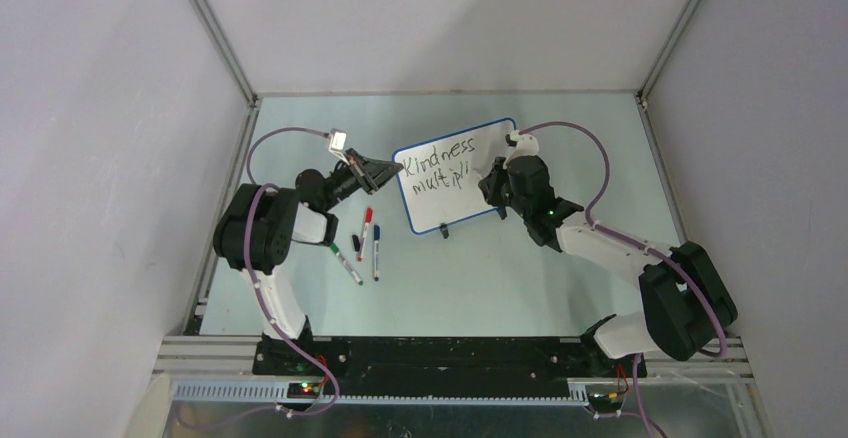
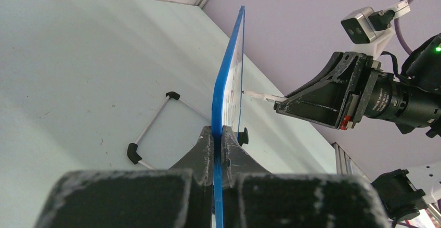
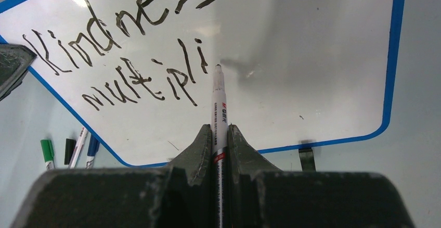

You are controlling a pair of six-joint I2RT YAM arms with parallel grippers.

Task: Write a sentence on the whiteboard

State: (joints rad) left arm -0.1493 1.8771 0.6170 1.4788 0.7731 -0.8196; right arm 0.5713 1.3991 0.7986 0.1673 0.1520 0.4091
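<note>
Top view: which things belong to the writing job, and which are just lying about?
In the job: whiteboard, held at its edge by the left pincer; unfinished writing "Kindness multipli"; black marker in the right pincer.
Lying about: green marker, red marker, blue marker, small black cap, all on the table.

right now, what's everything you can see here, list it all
whiteboard: one, white with blue rim, propped up mid-table
sentence: one, black, on the whiteboard, reads "Kindness multipli"
held marker: one, white barrel, tip at the board just after the last letter
spare markers: three, red, blue and green caps, lying on the table left of the board
loose cap: one, black, among the spare markers
table: one, pale green, under everything
left end effector: one, black, shut on the whiteboard's rim
right end effector: one, black, shut on the held marker
</note>
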